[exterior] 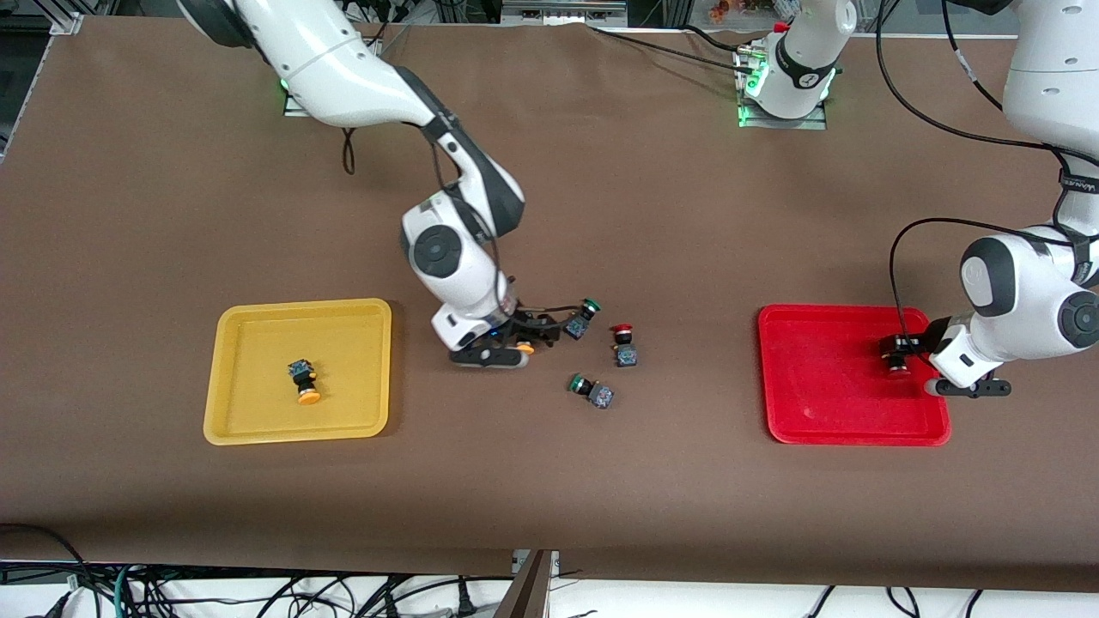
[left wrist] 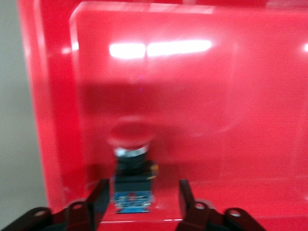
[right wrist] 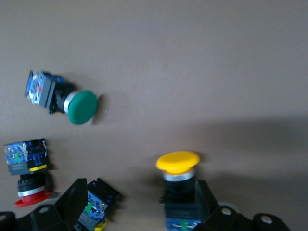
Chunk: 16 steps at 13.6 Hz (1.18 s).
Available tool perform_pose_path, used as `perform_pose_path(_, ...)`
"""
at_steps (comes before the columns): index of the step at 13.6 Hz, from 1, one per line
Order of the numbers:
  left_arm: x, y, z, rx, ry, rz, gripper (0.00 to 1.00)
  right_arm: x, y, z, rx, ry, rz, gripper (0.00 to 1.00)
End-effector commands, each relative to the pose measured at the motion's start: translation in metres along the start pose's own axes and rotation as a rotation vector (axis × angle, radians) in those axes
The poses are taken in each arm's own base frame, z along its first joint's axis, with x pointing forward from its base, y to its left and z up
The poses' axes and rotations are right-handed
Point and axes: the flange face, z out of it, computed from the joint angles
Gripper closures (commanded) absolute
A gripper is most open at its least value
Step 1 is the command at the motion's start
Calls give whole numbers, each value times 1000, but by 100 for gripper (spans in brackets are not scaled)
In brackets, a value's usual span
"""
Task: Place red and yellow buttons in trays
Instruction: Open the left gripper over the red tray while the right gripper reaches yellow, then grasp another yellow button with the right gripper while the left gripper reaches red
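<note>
The shallow yellow plastic tray (exterior: 300,372) holds one yellow-capped button (exterior: 303,379); the shallow red plastic tray (exterior: 850,376) holds a red-capped button (left wrist: 131,166) between the left claw's (left wrist: 141,200) released fingers, near its rim at the left arm's end. On the brown surface (exterior: 549,481) between the trays, the right claw (right wrist: 139,204) stands spread around the second yellow-capped button (right wrist: 178,185), with two green-capped buttons (exterior: 592,391) and another red-capped button (exterior: 624,346) close beside it.

No text, label, brand or number can be read on anything here

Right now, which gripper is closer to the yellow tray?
The right gripper, over the table beside the yellow tray. The left gripper is over the red tray.
</note>
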Motion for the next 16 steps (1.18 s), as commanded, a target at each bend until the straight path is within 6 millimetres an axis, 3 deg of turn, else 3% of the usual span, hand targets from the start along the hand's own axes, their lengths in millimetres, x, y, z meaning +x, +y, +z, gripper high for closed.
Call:
perform_pose_path(1,27,87,-54,-21,30,54,0,7,6,3,-25,34,-10,1)
perform_pose_path(3,35,157,-59,-11,40,23,0,9,9,1,-47,40,-31,1)
perform_pose_path(5,37,220,-50,-14,37,-3,0,10,14,-1,-96,14,-54,1)
perform_pose_path(7,40,263,-28,-23,23,-48,0,11,17,-8,-135,0,-69,1)
perform_pose_path(10,30,351,1,-15,22,-75,0,-5,8,7,-138,-11,30,2)
perform_pose_path(11,29,371,10,-16,21,-86,0,-19,-3,13,-141,-17,11,3)
perform_pose_path(12,29,382,17,-21,25,-103,0,-18,1,15,-154,-11,3,7)
perform_pose_path(14,25,402,28,-27,40,-96,0,-24,9,23,-175,-27,4,25)
perform_pose_path(15,22,411,34,-25,41,-101,0,-26,12,25,-182,-33,0,44)
perform_pose_path(16,20,418,40,-28,45,-111,0,-24,13,22,-182,-34,-17,74)
